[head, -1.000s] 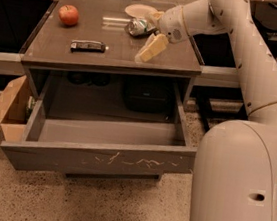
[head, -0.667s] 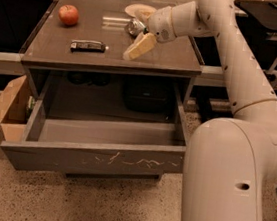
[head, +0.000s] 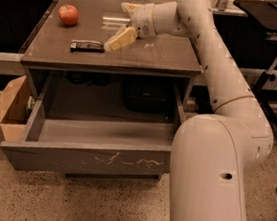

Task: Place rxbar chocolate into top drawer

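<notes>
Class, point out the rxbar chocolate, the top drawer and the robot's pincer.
rxbar chocolate [head: 87,46]: camera view, middle of the wrapper.
top drawer [head: 87,159]: camera view, scratched front panel.
pincer [head: 115,41]: camera view, its tip, just right of the bar.

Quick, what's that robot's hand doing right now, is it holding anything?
Gripper: above the table, close beside the rxbar chocolate, which lies there ungripped; it is open.

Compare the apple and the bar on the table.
The apple is red and round; the bar is dark, flat and oblong. The apple sits at the back left, the bar nearer the front edge, with the end effector beside it. Both rest on the table.
</notes>
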You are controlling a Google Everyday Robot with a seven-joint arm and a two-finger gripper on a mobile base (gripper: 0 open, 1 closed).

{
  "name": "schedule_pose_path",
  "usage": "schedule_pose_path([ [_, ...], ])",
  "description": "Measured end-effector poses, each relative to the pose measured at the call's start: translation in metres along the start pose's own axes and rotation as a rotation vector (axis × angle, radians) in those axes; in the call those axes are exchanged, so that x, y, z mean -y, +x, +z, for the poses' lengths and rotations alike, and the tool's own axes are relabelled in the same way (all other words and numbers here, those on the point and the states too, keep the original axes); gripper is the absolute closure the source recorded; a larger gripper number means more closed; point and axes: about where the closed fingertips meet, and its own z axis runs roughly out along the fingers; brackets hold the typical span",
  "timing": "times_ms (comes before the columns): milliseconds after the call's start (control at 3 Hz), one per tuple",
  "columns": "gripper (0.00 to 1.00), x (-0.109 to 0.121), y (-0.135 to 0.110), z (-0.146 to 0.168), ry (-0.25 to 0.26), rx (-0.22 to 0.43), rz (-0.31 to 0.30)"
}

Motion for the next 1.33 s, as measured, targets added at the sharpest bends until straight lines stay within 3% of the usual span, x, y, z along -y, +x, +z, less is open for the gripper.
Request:
schedule_pose_path([
  [667, 0.0, 0.005, -0.007, 0.044, 0.027, 0.057, 0.062],
  [1333, 0.0, -0.009, -0.005, 0.08, -0.022, 0.095, 0.138],
])
